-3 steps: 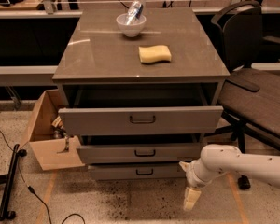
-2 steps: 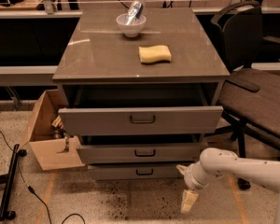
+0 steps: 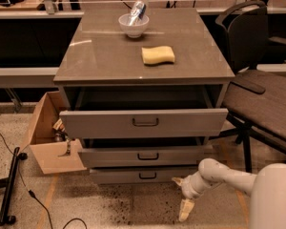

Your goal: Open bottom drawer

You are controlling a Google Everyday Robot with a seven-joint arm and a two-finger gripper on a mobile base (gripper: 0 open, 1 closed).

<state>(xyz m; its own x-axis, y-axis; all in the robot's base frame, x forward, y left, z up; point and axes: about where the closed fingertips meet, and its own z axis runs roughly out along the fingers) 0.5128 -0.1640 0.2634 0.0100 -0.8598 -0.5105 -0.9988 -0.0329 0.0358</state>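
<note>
The grey cabinet (image 3: 86,73) has three drawers. The bottom drawer (image 3: 114,176) is the lowest, with a small dark bar handle (image 3: 147,175) at its centre; its front stands out less than the two above. My gripper (image 3: 179,198) is low in front of the drawer's right part, to the right of and slightly below the handle, not touching it. Its pale fingers (image 3: 185,210) are spread apart and hold nothing. My white arm (image 3: 229,178) comes in from the lower right.
The top drawer (image 3: 100,124) is pulled out farthest, the middle drawer (image 3: 109,156) less. A white bowl (image 3: 133,25) with a can and a yellow sponge (image 3: 158,55) sit on top. A cardboard box (image 3: 47,142) stands left, a chair (image 3: 262,99) right, cables on the floor.
My gripper has moved down in front of the bottom drawer. The drawers have not moved.
</note>
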